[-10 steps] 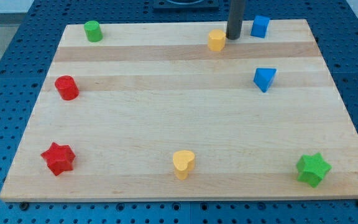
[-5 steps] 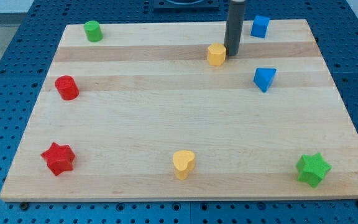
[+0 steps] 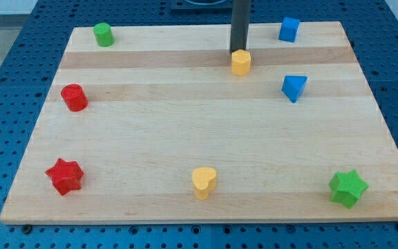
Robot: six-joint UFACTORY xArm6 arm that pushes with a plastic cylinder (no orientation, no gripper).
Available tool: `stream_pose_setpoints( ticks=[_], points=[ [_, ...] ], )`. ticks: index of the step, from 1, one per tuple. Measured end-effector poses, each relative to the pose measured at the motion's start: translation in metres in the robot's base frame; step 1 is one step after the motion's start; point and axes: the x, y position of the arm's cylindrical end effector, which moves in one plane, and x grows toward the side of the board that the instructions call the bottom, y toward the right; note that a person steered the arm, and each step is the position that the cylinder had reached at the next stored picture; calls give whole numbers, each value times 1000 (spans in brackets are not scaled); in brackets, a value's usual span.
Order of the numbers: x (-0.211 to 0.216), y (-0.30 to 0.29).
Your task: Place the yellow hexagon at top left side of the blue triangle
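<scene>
The yellow hexagon [image 3: 240,62] sits on the wooden board [image 3: 206,124] near the view's top, left of centre-right. The blue triangle [image 3: 294,88] lies to its right and a little lower. My tip [image 3: 239,53] stands right behind the hexagon, at its top edge, touching or nearly touching it. The dark rod rises straight up out of the view's top.
A blue cube [image 3: 289,29] sits at the top right, a green cylinder [image 3: 103,34] at the top left. A red cylinder [image 3: 74,97] and a red star [image 3: 64,176] are on the left. A yellow heart [image 3: 204,182] and a green star [image 3: 347,188] lie near the bottom.
My tip moved from the hexagon's right side to the left, now behind its top edge. The hexagon slid down a little over the second, then barely shifted.
</scene>
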Motion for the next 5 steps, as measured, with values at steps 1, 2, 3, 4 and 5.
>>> stream_pose_setpoints(
  ticks=[1,2,3,4,5],
  points=[
    [27,4],
    [40,8],
    [22,17],
    [11,77],
    [11,159]
  ],
)
